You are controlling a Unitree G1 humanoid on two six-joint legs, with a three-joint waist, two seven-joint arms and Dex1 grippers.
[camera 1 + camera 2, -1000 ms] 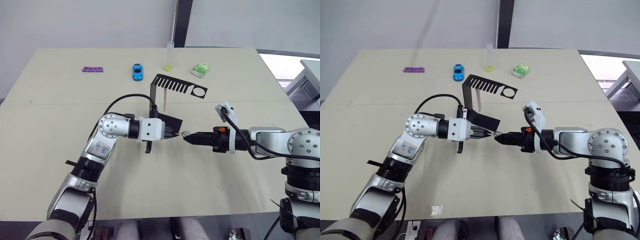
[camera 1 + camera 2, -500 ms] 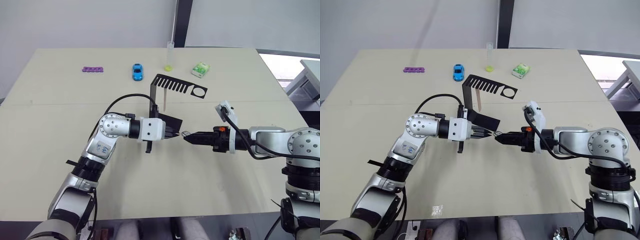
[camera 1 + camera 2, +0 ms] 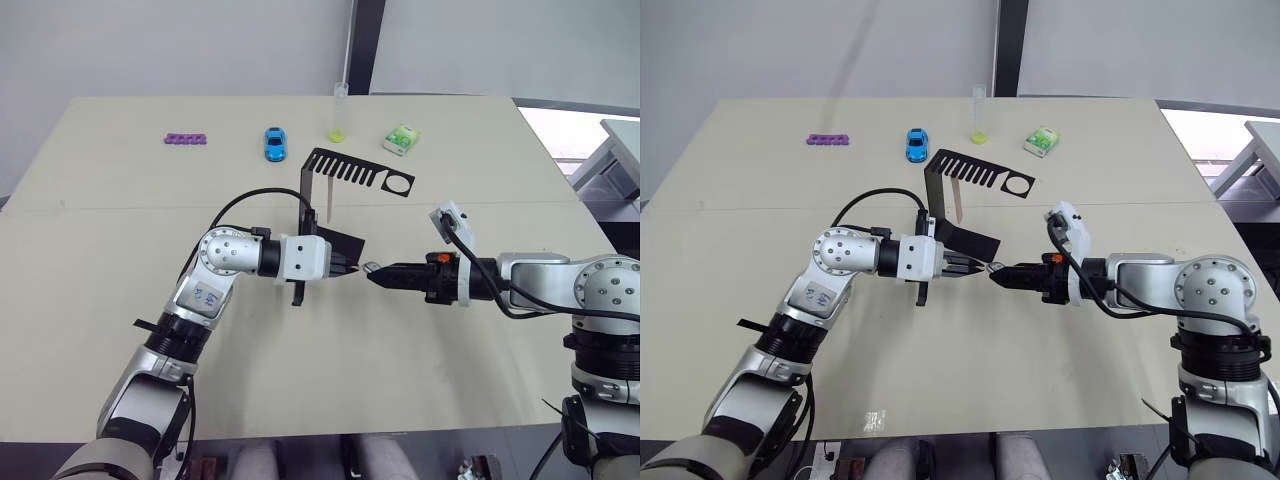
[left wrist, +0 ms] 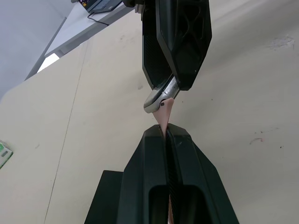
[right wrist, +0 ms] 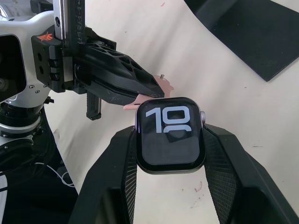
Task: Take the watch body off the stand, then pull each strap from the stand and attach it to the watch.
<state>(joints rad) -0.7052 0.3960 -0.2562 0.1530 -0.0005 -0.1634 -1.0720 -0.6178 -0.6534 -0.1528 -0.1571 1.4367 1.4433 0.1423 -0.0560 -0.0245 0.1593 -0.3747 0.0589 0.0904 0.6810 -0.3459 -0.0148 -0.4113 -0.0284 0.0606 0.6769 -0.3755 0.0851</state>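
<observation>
R gripper [image 5: 169, 140] jaws clamp the watch body [image 5: 170, 135] by its sides, face up, w/ strap slots exposed, while L gripper [image 4: 164, 133] jaws pinch one pink strap [image 4: 164, 116] edge-on at the case edge, seemingly mid-insertion, above the desk [image 3: 120, 250] beside the stand [image 3: 340, 180].

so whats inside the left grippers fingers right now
A pale pink strap, clamped between the shut fingers of the left gripper. Its tip sticks out and meets the watch body held by the right gripper. The rest of the strap is hidden.
</observation>
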